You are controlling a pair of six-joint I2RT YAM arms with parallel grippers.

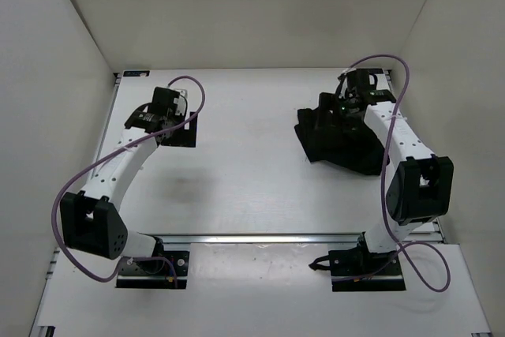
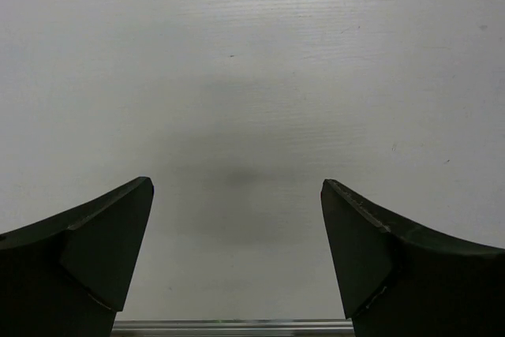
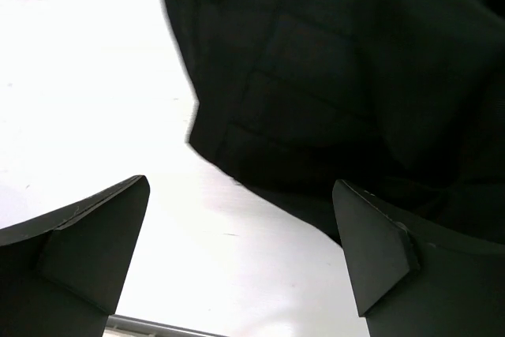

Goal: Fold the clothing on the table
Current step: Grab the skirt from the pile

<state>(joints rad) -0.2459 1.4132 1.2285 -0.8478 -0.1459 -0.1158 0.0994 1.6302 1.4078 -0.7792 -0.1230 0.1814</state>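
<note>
The clothing (image 1: 335, 141) lies as a crumpled black heap on the white table (image 1: 237, 187), at the far right. My right gripper (image 1: 353, 95) hovers at the heap's left side. In the right wrist view the right gripper (image 3: 241, 182) is open with bare table between its fingers, and the clothing (image 3: 339, 76) fills the upper right and runs behind the right fingertip (image 3: 371, 242). My left gripper (image 1: 178, 125) hangs over the far left of the table, well away from the garment. In the left wrist view the left gripper (image 2: 237, 184) is open over bare tabletop.
White walls (image 1: 71, 61) close in the left, back and right sides of the table. A metal rail (image 1: 276, 237) crosses the near edge in front of both arm bases. Purple cables (image 1: 67, 195) loop off each arm.
</note>
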